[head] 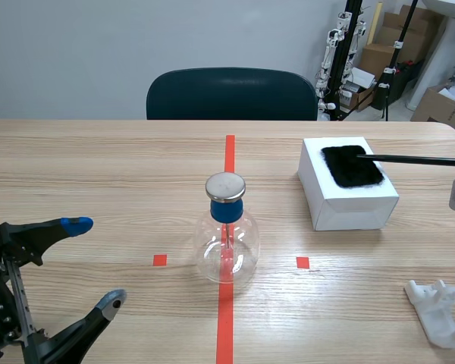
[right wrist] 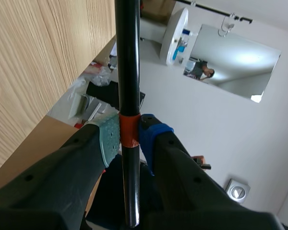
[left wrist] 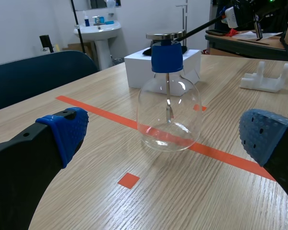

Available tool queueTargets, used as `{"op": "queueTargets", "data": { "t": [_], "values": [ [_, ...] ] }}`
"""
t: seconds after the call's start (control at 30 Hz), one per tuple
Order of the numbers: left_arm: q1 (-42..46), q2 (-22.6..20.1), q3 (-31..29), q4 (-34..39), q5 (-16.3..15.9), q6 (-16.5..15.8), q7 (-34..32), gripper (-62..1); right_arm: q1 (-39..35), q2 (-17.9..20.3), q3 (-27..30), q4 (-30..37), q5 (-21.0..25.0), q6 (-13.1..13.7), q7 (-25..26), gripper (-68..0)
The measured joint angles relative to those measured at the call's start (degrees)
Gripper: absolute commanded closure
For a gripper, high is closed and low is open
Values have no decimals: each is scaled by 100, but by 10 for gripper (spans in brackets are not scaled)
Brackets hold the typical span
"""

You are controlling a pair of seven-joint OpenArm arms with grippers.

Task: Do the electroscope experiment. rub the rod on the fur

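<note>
Rod (head: 413, 159) tip at fur (head: 352, 165) on white box (head: 349, 208)

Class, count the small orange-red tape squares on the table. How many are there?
2. One tape square lies left of the electroscope; the other square lies right of it, nearer the white box. None seems hidden.

The scene view looks from between the arms, forward and slightly down across the surface (head: 98, 174) to the chair (head: 231, 95) at its far edge. The left wrist view sits low and close behind the left tool (left wrist: 165, 136), facing the flask (left wrist: 169, 115) and white box (left wrist: 137, 72) (both shared with the scene view). The right wrist view is rolled sideways, very near the rod (right wrist: 127, 57), with the surface's wood running alongside.
</note>
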Motion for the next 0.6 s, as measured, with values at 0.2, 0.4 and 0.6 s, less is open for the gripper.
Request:
{"op": "queueTargets", "data": {
  "t": [0.2,0.4,0.6],
  "values": [
    [0,-2,0,0,0,0,0,-623,4,-2,0,0,-2,-2,710,-6],
    [0,-2,0,2,0,0,0,-623,15,0,0,0,0,0,-72,-6],
    [0,-2,0,2,0,0,0,-623,15,2,0,0,0,0,203,-6]
  ]
}}
